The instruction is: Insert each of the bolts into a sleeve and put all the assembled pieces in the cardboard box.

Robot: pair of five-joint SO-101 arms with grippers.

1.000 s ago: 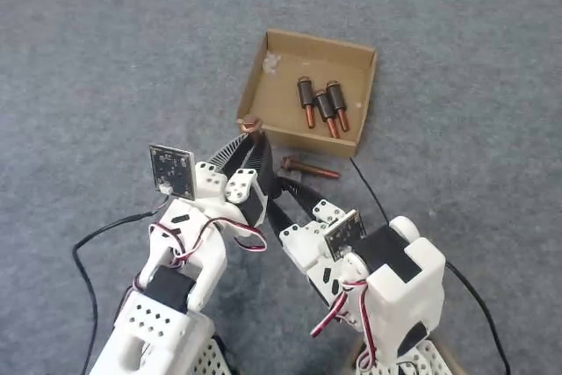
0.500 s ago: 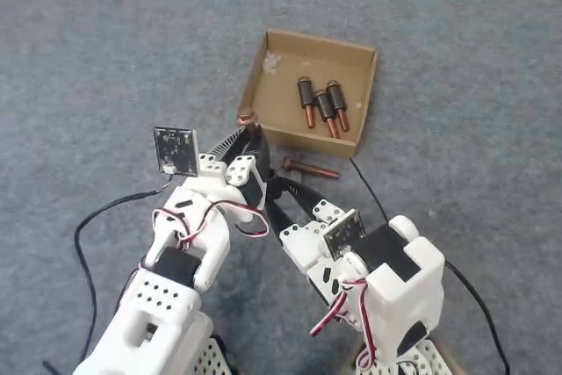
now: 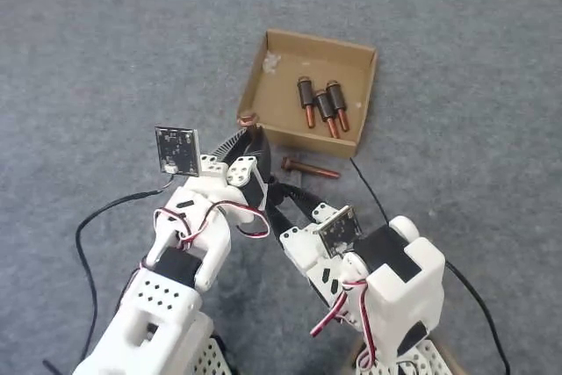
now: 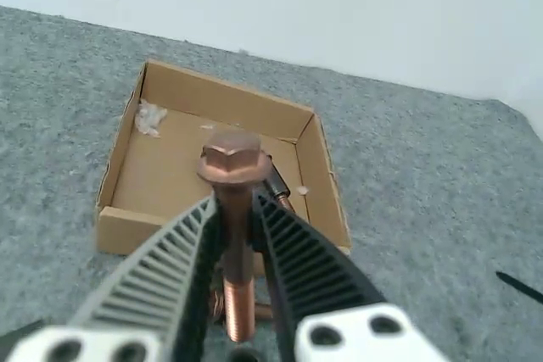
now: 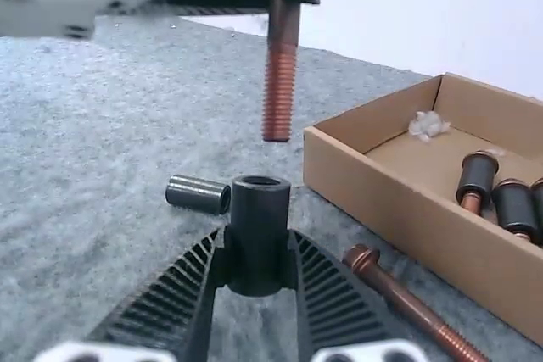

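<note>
My left gripper is shut on a copper bolt, held upright with its hex head on top, near the cardboard box's front left corner. That bolt's threaded tip hangs just above a black sleeve. The sleeve stands upright with its bore facing up, and my right gripper is shut on it. In the high view the left gripper sits just ahead of the right gripper. Three assembled pieces lie in the box.
A loose bolt lies on the grey carpet just in front of the box, also seen at bolt. A second black sleeve lies on its side beyond the held one. Cables trail from both arm bases.
The left arm has come down and shifted slightly forward with its bolt. The right gripper has hardly moved and still holds the sleeve.
</note>
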